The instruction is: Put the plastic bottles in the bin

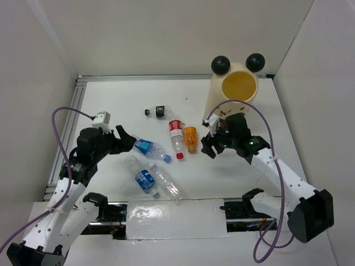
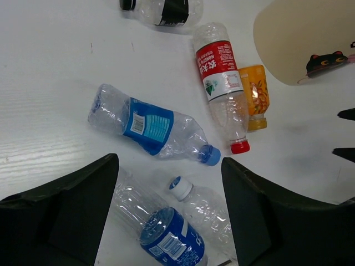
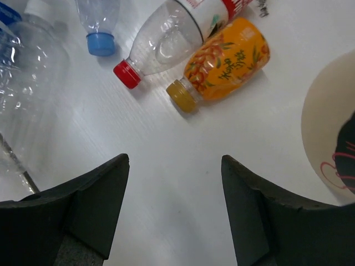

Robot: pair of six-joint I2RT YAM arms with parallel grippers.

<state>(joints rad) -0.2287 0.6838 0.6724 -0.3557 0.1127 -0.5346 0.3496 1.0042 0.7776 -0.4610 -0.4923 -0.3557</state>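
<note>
**Figure.** Overhead and wrist views of two arms at a white table (image 1: 111,100).

- **Bin:** The bin (image 1: 213,98) is cream, with two black balls on its rim and a yellowish inside. It stands at the far right of the table.
- **Bottles:** Six bottles lie on their sides on the table, all outside the bin.
  - The dark-labelled bottle (image 1: 159,112) lies farthest back, its base close to the red-labelled bottle.
  - The red-labelled bottle (image 1: 176,133) and the orange bottle (image 1: 191,138) lie side by side just left of the bin, caps toward the near edge.
  - The blue-capped bottle (image 1: 151,148) lies left of these, its cap close to the red cap.
  - Nearer the arm bases, a blue-labelled bottle (image 1: 145,179) and a clear white-capped bottle (image 2: 213,221) lie against each other.
- **Grippers:**
  - The left gripper (image 1: 126,139) is at the base end of the blue-capped bottle, jaws spread wide and holding nothing.
  - The right gripper (image 1: 207,145) is between the orange bottle and the bin, jaws likewise apart and empty.
</note>
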